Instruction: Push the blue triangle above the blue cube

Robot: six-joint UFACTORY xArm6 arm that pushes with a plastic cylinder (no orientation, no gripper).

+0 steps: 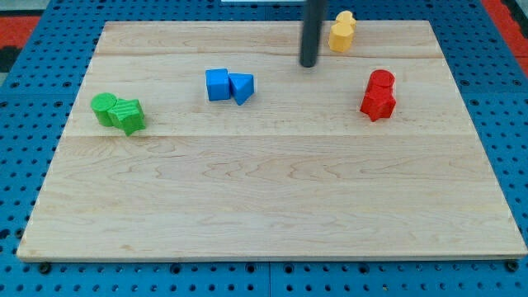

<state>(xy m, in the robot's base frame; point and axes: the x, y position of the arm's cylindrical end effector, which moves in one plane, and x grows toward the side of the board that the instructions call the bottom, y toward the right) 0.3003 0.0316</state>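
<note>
Pale wooden board [272,190] holds the blue plastic triangle [242,87] touching the blue plastic cube [218,84] on its left; my bare rod tip [308,63], holding nothing, stands well right. A careless push could drag the cube along too.

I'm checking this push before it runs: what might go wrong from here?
1. The blue triangle touches the blue cube on its left, so a push from the view's right would likely shove both along together.
2. My tip sits up and right of the pair, near the yellow block; it must circle below the triangle, and a loose path might clip either blue block.
</note>
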